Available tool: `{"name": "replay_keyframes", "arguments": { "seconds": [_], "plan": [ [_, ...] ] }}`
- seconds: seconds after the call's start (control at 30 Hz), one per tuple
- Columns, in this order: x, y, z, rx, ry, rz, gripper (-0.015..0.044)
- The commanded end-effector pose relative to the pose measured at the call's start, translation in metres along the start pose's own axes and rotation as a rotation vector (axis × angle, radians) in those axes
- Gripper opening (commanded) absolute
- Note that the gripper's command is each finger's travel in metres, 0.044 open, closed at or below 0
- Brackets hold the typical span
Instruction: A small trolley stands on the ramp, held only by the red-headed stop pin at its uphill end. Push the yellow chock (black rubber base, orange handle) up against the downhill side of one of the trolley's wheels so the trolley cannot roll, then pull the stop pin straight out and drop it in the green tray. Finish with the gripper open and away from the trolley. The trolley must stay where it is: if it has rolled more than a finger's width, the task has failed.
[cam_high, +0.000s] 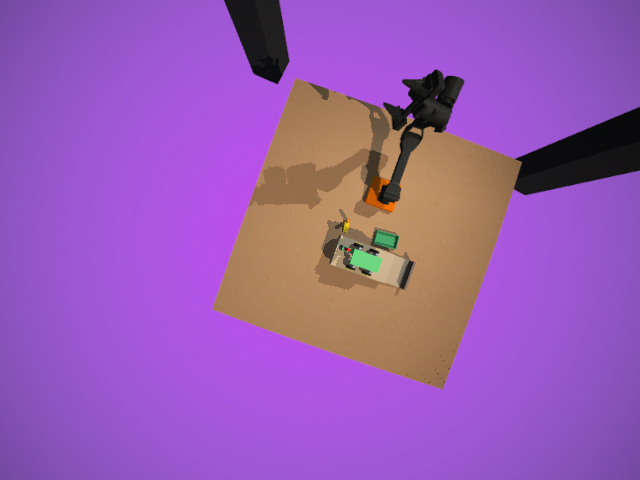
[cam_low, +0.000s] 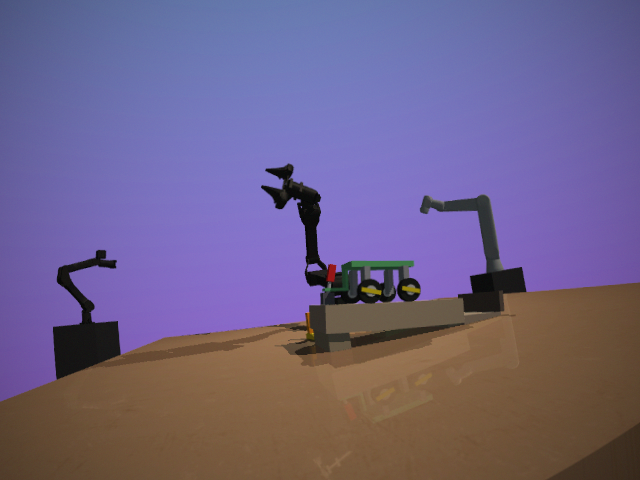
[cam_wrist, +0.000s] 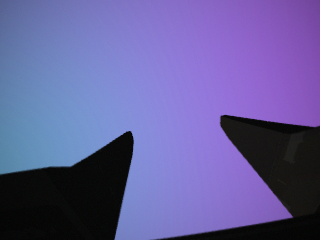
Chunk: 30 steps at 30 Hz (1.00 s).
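With its fingers spread and holding nothing, the gripper (cam_high: 393, 95) (cam_low: 263, 178) (cam_wrist: 176, 128) is raised near the tabletop's arm-side edge, while the pin (cam_high: 348, 250) (cam_low: 331, 272) retains the trolley (cam_high: 366, 260) (cam_low: 379, 264) and the unplaced chock (cam_high: 346, 226) (cam_low: 309, 329) lies beside the ramp (cam_high: 390, 265) (cam_low: 395, 316), mid-table.

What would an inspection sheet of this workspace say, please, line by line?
Surface: brown tabletop, shadows across it.
Trolley: on the ramp.
Stop pin: red head upright at the ramp's uphill end.
Chock: on the tabletop beside the ramp, not at a wheel.
Green tray: no pin inside.
Clutter: nothing seen.
Gripper: jaws open, away from the trolley.
Cables: nothing seen.
Surroundings: two other arms on dark pedestals.
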<state>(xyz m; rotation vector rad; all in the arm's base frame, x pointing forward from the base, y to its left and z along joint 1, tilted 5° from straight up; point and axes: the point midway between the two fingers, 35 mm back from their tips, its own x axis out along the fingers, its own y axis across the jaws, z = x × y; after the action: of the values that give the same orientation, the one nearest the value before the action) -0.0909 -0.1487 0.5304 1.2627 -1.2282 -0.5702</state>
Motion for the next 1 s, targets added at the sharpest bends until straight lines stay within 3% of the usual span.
{"name": "replay_keyframes", "arguments": {
  "seconds": [0.0, 0.23, 0.63, 0.97],
  "plan": [
    [0.0, 0.0, -0.002, -0.015, 0.003, 0.0, 0.0374],
    [0.01, -0.008, -0.077, -0.587, 0.113, 0.016, 0.019],
    [0.027, -0.076, -0.197, -1.614, 0.412, 0.066, 0.019],
    [0.031, -0.171, -0.259, -2.35, 0.82, 0.189, 0.019]
  ]
}}
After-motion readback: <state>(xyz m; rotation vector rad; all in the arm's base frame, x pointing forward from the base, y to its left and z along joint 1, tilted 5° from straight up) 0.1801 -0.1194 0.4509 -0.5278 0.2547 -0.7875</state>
